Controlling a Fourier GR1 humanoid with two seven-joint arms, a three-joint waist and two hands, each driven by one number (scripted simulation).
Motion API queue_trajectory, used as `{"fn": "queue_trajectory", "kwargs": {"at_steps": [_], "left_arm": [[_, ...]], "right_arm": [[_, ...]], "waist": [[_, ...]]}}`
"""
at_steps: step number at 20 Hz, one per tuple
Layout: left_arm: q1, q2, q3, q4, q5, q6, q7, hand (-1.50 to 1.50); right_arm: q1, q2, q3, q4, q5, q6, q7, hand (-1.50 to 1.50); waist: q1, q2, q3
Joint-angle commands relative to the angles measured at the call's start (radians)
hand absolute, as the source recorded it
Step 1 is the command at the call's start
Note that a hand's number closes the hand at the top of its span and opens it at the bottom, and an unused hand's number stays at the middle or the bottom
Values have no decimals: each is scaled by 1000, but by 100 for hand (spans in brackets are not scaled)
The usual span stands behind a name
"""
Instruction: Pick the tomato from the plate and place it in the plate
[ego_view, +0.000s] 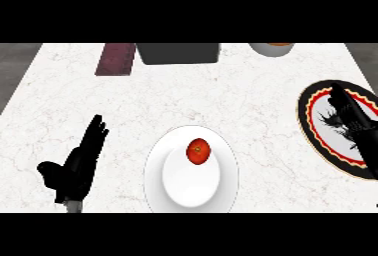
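Here, seen from above, a red tomato (198, 151) sits on a plain white plate (166, 192) near the front edge of a marble counter (221, 90). At the right lies a plate with a black and red rim (311, 118), likely the destination. The right hand (347, 120) hovers over that plate with fingers spread, holding nothing. The left hand (77, 167) rests at the left, fingers straight and empty. The pick appears not yet begun. A dark box (179, 53) stands at the back.
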Motion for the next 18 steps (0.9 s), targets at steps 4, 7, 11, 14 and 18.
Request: {"fn": "queue_trajectory", "kwargs": {"at_steps": [4,7,11,14,18], "left_arm": [[-167,84,-66,-83,-87,-102,-51,0],[-232,94,-123,-114,-105,-166,-70,0],[-295,106,-160,-115,-109,-230,-65,0],[-319,96,-160,-100,-111,-229,-57,0],[-331,109,-125,-82,-103,-227,-39,0]], "right_arm": [[-44,90,266,230,-102,222,274,-150],[-166,-3,405,224,23,373,302,-150],[-355,18,533,280,66,551,345,-150],[-529,48,593,327,136,641,344,-150],[-706,211,657,496,147,729,388,-150]], "waist": [[152,52,-19],[251,62,-28],[257,47,-24],[236,34,-24],[174,21,-24]]}}
